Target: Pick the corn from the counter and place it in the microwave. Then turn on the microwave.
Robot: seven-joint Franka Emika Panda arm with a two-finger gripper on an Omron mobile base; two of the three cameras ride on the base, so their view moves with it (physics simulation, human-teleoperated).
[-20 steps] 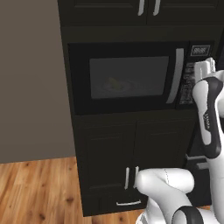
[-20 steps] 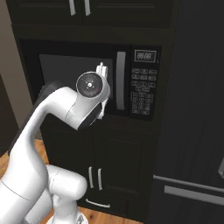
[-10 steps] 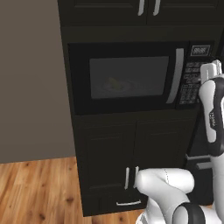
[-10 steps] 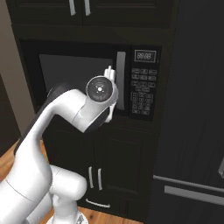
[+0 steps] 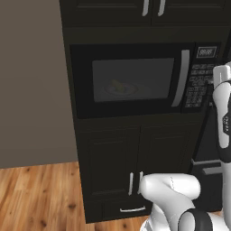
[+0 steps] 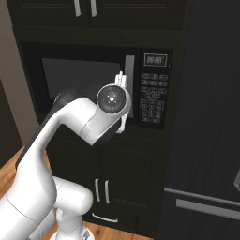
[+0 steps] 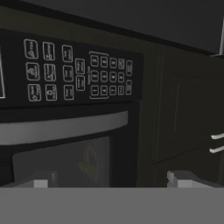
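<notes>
So over the last second it's basically just the arm (image 6: pixel 84 126) creeping to the right across the front of the microwave (image 5: pixel 135 81). In the right base view the round wrist joint was sitting over the door window, left of the silver door handle (image 5: pixel 182 79); now it covers the lower part of the handle and sits closer to the keypad (image 6: pixel 152 101). From the left base view, the white forearm has slid further toward the right edge of frame and slightly lower, with its top end now right next to the keypad buttons.
</notes>
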